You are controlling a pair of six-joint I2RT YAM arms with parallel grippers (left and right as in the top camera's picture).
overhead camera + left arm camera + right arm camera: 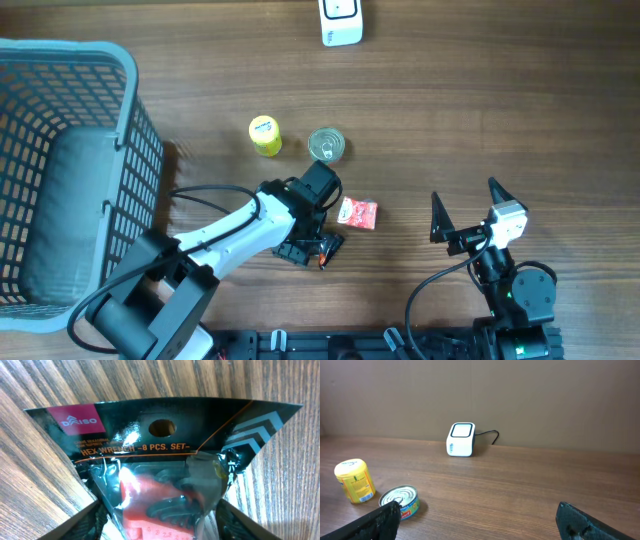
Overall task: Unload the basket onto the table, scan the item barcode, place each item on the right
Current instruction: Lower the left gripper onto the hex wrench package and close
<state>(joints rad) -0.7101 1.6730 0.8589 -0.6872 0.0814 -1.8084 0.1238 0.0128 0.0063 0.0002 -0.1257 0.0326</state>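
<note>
A black pack marked "hex wrench 8 pcs. set" [165,445] lies flat on the wooden table, with a red holder showing through its clear window. My left gripper [160,530] points down over it, one finger [80,525] on each side of the pack's lower end; the jaws stand open around it. From overhead the pack [298,252] is mostly hidden under that gripper [308,240]. The white barcode scanner [341,22] stands at the table's far edge, also in the right wrist view [462,439]. My right gripper [466,197] is wide open and empty near the front right.
A yellow can [265,135] and a tuna tin [327,145] stand just beyond the left gripper. A small red packet [358,212] lies to its right. A large grey-blue mesh basket [130,120] fills the left side.
</note>
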